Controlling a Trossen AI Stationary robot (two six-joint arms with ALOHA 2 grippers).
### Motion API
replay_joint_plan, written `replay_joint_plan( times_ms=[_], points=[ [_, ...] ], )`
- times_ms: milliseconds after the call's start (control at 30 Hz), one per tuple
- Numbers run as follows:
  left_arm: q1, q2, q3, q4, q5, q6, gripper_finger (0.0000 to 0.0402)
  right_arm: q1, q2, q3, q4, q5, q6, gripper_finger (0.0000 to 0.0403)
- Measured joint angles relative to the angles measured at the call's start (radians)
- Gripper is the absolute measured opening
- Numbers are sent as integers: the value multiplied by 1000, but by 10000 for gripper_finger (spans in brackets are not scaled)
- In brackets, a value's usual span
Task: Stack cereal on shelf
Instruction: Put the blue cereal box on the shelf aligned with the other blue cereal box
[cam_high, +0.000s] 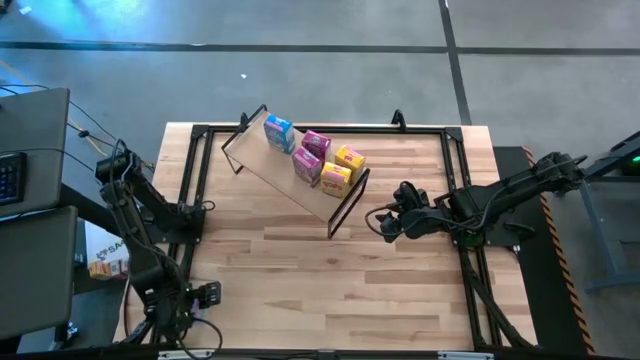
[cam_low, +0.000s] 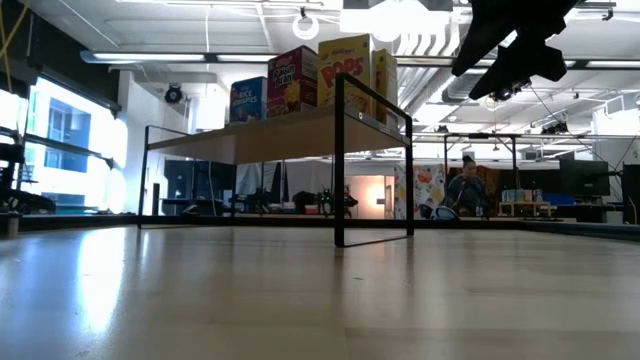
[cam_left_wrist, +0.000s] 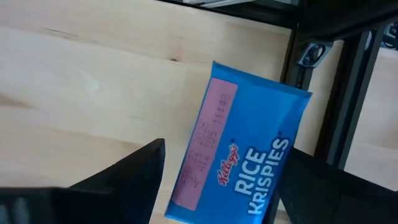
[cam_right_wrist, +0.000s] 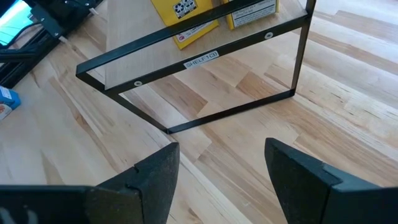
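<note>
Five small cereal boxes stand on the plywood shelf (cam_high: 268, 170): a light blue one (cam_high: 279, 132), two pink (cam_high: 315, 143) (cam_high: 307, 166) and two yellow (cam_high: 349, 158) (cam_high: 335, 179). The shelf stands on its black wire legs (cam_right_wrist: 205, 56), slantwise at the table's far middle. The low view shows the shelf (cam_low: 290, 135) with the boxes on top. My left gripper (cam_high: 196, 211) is at the table's left edge, open. Its fingers (cam_left_wrist: 140, 180) stand on either side of the second light blue box (cam_left_wrist: 239, 149), which lies on the tabletop and is hidden in the high view. My right gripper (cam_high: 388, 222) (cam_right_wrist: 221, 155) is open and empty, just right of the shelf's near end.
A black metal frame (cam_high: 455, 180) runs around the tabletop, and its bars (cam_left_wrist: 298, 81) stand close to the blue box. Bare wood (cam_high: 330, 290) lies on the near side of the shelf. A desk with a keyboard (cam_high: 10, 175) stands to the left. A person (cam_low: 467, 188) sits far behind.
</note>
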Motion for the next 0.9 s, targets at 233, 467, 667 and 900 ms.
replay_joint_plan(
  times_ms=[233,467,667,900],
  points=[
    [32,2,0,11,4,29,244,0,0,0,0,0,-1,232],
    [79,3,-1,19,-4,20,235,0,0,0,-21,0,-1,232],
    [119,-5,1,33,-51,23,201,0,0,0,-30,-2,-1,232],
    [220,-41,82,-75,-53,-17,172,0,0,0,-30,-22,-36,232]
  ],
)
